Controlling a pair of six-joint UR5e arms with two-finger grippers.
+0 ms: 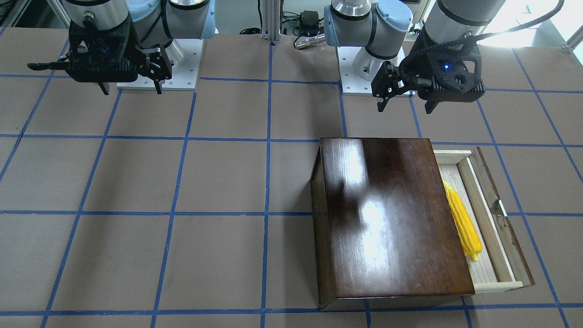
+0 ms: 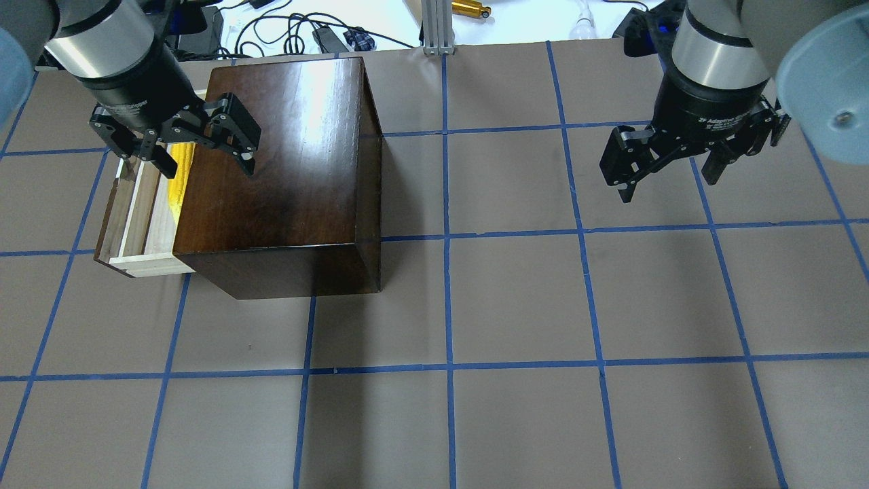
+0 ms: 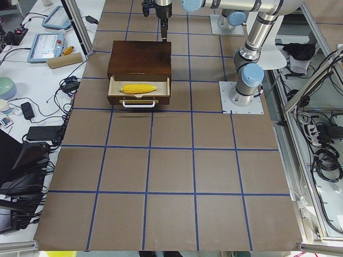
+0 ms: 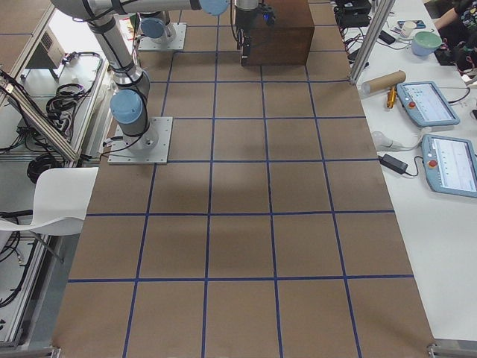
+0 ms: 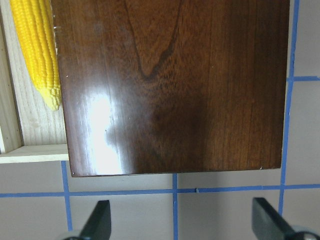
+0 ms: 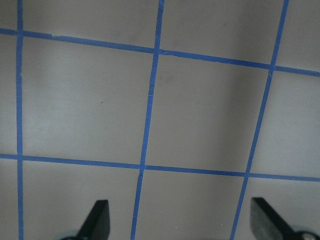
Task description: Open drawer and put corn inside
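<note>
The dark-brown wooden box (image 1: 391, 218) stands on the table with its pale wood drawer (image 1: 487, 269) pulled partly out. The yellow corn (image 1: 462, 223) lies inside the drawer, half under the box top; it also shows in the overhead view (image 2: 178, 178), the exterior left view (image 3: 138, 88) and the left wrist view (image 5: 37, 50). My left gripper (image 1: 405, 102) is open and empty, raised above the box's back edge; it also shows in the overhead view (image 2: 197, 157). My right gripper (image 2: 669, 183) is open and empty, high over bare table; it also shows in the front-facing view (image 1: 132, 89).
The table is brown paper with a blue tape grid (image 2: 448, 367). The two arm bases (image 1: 360, 73) stand at the robot's side. Cables and tablets (image 4: 428, 104) lie on side benches beyond the table edge.
</note>
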